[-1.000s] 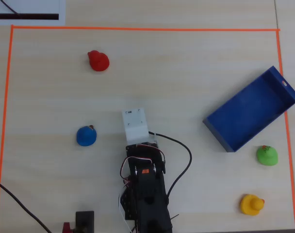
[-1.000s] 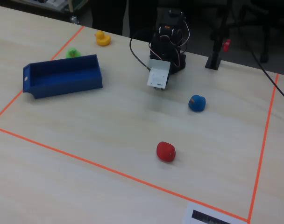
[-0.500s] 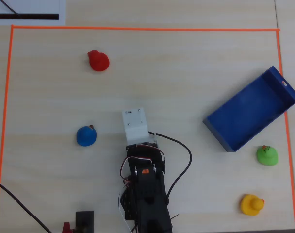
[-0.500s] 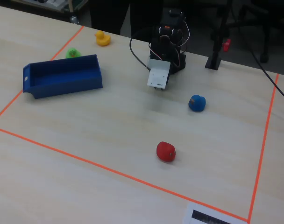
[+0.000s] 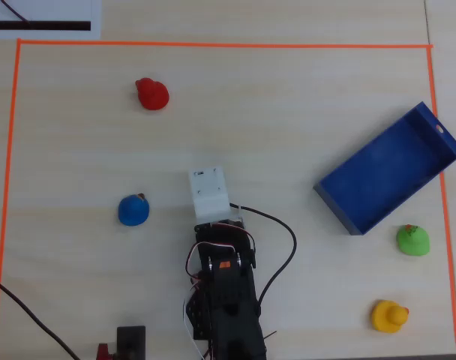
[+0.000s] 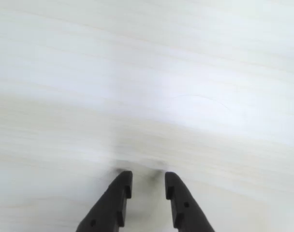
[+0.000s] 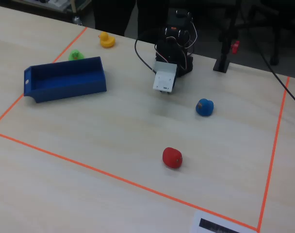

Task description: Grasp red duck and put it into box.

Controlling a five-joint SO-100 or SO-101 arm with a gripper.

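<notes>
The red duck (image 5: 151, 94) sits alone on the pale wood table at the far left in the overhead view, and towards the front in the fixed view (image 7: 172, 158). The box (image 5: 385, 169) is an empty blue tray lying at an angle at the right; in the fixed view it is at the left (image 7: 65, 80). My gripper (image 6: 148, 179) points down at bare table, its black fingers a little apart with nothing between them. In the overhead view the white wrist mount (image 5: 210, 193) hides it. It is well short of the red duck.
A blue duck (image 5: 133, 210) sits left of the arm. A green duck (image 5: 413, 240) and a yellow duck (image 5: 388, 316) sit at the right, below the box. Orange tape (image 5: 213, 45) frames the work area. A black stand (image 5: 130, 341) is beside the arm base.
</notes>
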